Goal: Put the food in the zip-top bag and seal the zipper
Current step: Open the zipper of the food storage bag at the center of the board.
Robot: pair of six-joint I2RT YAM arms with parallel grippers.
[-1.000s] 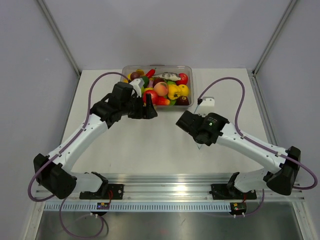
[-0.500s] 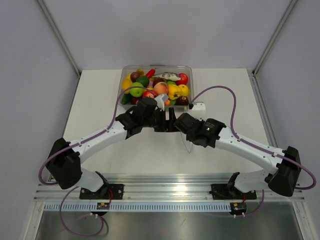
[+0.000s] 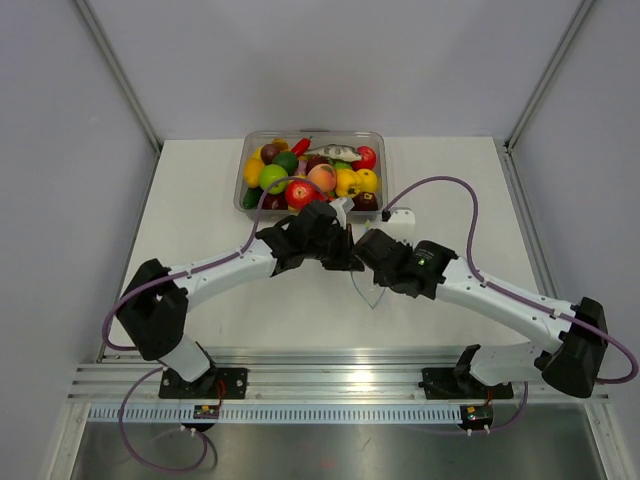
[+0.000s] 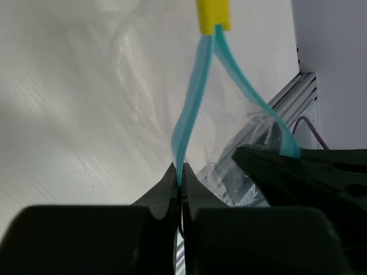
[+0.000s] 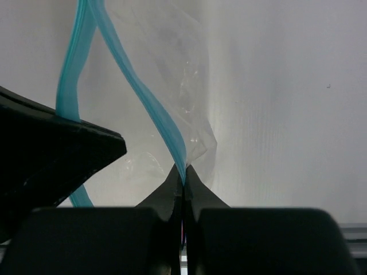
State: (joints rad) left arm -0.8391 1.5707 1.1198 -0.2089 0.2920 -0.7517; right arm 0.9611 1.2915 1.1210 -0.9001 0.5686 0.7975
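The clear zip-top bag [image 3: 369,288] hangs between my two grippers above the table's middle. My left gripper [image 3: 349,253] is shut on one teal strip of the zipper [image 4: 189,109], just below a yellow slider [image 4: 213,14]. My right gripper [image 3: 363,250] is shut on the other teal strip [image 5: 155,112]. The two strips are spread apart, so the bag's mouth [image 5: 86,69] gapes. The food, including a green apple [image 3: 272,178] and a red round fruit [image 3: 300,192], lies in the clear tub [image 3: 378,140] behind the grippers. I see no food inside the bag.
The tub of several toy fruits and vegetables stands at the back centre, close behind both wrists. The small white piece just right of the tub is part of my right wrist. An aluminium rail [image 3: 330,380] runs along the table's near edge.
My left arm swung right from the tub to the bag and its open jaws closed on the zipper strip. The right arm shifted slightly left, still gripping the bag.
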